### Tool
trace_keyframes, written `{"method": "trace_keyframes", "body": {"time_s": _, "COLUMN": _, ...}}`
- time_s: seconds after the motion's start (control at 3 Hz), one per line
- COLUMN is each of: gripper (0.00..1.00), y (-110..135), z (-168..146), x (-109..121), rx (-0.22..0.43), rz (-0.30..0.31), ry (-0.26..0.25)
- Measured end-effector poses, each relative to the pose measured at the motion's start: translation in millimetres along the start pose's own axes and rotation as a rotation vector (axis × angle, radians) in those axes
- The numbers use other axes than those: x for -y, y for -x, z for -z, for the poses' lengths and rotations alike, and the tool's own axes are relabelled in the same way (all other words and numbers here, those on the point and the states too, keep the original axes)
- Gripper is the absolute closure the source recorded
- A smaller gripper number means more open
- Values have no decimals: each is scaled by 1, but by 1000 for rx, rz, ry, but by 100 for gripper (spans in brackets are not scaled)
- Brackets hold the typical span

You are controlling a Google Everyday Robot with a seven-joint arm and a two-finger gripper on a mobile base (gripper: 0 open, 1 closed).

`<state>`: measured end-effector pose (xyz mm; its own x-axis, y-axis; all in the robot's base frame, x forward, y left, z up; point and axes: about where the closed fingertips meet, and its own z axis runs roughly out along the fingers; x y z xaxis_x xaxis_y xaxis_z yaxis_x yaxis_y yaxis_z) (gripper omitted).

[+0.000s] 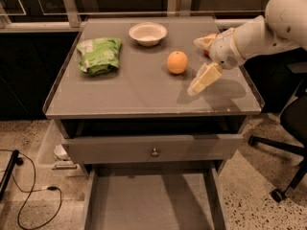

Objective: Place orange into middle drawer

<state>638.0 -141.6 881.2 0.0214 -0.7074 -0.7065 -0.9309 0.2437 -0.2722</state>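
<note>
The orange (177,62) sits on the grey tabletop (134,90), right of centre. My gripper (194,66) hangs just right of the orange and a little above the table, not touching it. It is open and empty, with one pale finger (205,77) low at the front and the other (205,40) behind. The middle drawer (148,205) is pulled out below the table front, and its flat grey floor shows nothing in it.
A white bowl (147,33) stands at the back centre and a green bag (99,55) lies at the left. The drawer with the round knob (154,152) is slightly out above the open one. A black chair base (283,157) stands at right and cables (29,195) lie on the floor at left.
</note>
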Motion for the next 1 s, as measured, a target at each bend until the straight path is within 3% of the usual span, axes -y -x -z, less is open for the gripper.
{"method": "trace_keyframes", "body": {"time_s": 0.67, "gripper": 0, "y": -6, "z": -56, "x": 40, "rx": 23, "rz": -61, "ry": 39}}
{"method": "trace_keyframes", "body": {"time_s": 1.0, "gripper": 0, "y": -5, "z": -57, "x": 41, "rx": 24, "rz": -60, "ry": 38}}
